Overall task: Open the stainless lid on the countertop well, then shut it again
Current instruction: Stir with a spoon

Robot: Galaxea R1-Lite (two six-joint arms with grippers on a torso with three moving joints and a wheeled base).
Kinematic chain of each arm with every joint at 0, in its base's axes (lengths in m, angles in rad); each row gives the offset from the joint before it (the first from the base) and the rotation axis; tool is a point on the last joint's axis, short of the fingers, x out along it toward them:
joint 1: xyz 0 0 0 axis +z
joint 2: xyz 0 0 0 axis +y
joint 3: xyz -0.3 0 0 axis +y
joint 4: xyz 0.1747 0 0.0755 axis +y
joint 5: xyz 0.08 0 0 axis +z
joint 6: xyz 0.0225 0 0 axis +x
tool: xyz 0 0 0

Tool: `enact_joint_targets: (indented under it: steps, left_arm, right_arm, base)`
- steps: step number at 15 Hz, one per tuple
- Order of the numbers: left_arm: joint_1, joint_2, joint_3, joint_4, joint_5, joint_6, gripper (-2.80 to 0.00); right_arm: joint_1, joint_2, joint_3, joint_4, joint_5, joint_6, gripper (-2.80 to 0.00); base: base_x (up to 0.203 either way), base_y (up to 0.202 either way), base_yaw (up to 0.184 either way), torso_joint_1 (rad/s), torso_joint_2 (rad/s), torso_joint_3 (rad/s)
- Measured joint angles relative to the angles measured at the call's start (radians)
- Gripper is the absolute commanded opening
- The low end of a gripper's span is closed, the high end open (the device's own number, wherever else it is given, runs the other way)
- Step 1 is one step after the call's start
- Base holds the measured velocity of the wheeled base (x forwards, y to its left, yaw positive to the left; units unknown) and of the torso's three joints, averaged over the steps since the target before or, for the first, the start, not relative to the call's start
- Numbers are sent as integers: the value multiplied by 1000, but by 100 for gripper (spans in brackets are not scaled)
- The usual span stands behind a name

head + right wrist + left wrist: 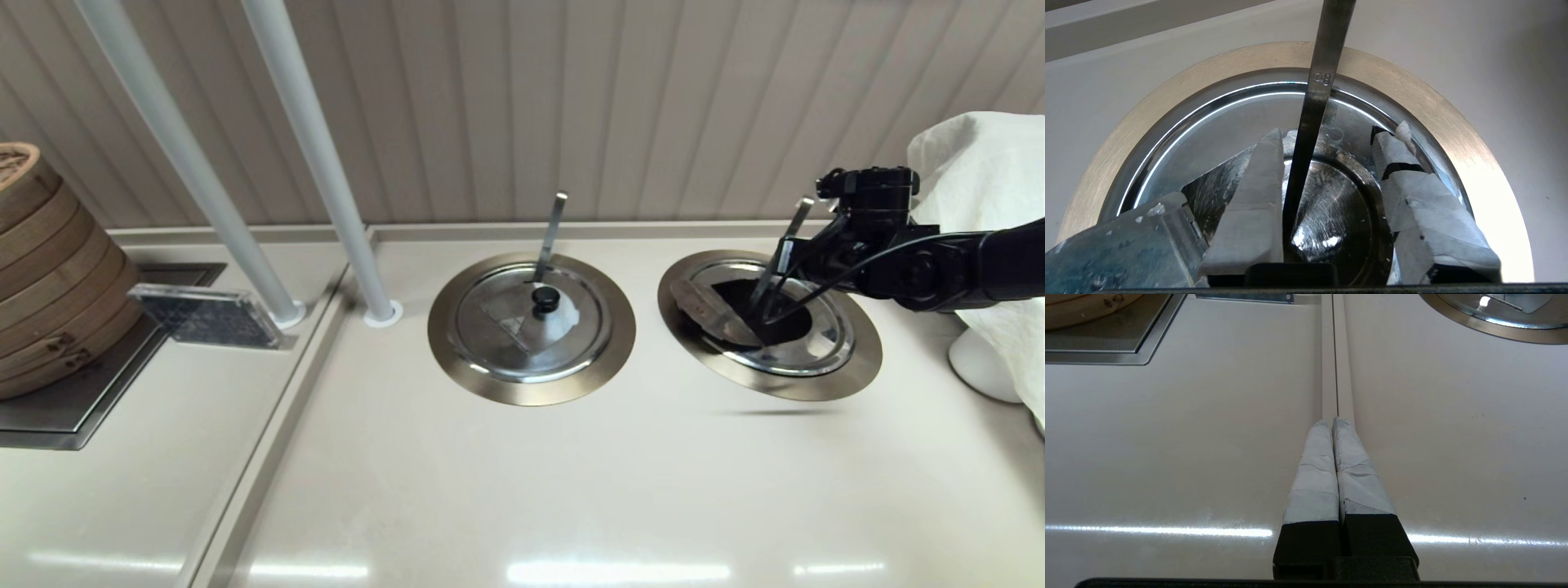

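The stainless lid [816, 343] lies in the right countertop well, ringed by its bronze-grey collar [865, 347]. Its wedge flap [704, 306] is folded back, and a dark wedge gap shows beside it. A ladle handle [796, 220] sticks up out of that gap. My right gripper [763, 314] reaches down onto the lid's middle. In the right wrist view this gripper [1331, 134] is open, its taped fingers either side of the ladle handle, which runs close to one finger. The lid [1216, 122], collar [1167, 94] and flap [1126, 241] surround them. My left gripper [1333, 420] is shut over a counter seam.
The twin lid [498, 327], with a whitish smear by its black knob [545, 298], sits in the left well with its own ladle handle. Two white poles [326, 163], an acrylic sign [208, 318] and bamboo steamers [41, 269] stand left. White cloth [980, 180] hangs at the right.
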State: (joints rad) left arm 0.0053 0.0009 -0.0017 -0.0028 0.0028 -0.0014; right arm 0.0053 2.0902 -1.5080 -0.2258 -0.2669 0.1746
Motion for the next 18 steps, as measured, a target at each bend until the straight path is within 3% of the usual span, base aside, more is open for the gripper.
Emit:
enact_joint_targets:
  steps: [10, 13, 14, 18]
  left_arm:
    - [0, 0, 0, 1, 0, 0, -280]
    - [0, 0, 0, 0, 0, 0, -280]
    - [0, 0, 0, 0, 0, 0, -280]
    - [0, 0, 0, 0, 0, 0, -280]
  right_arm:
    - [-44, 249, -409, 100, -28, -3, 0]
    - [-60, 284, -452, 118, -27, -4, 0]
    - [-61, 289, -456, 117, -27, -4, -280]
    - [-63, 296, -459, 108, -19, -2, -280]
  base:
    - [0, 0, 0, 0, 0, 0]
    - [0, 0, 0, 0, 0, 0]
    - [0, 0, 0, 0, 0, 0]
    - [0, 0, 0, 0, 0, 0]
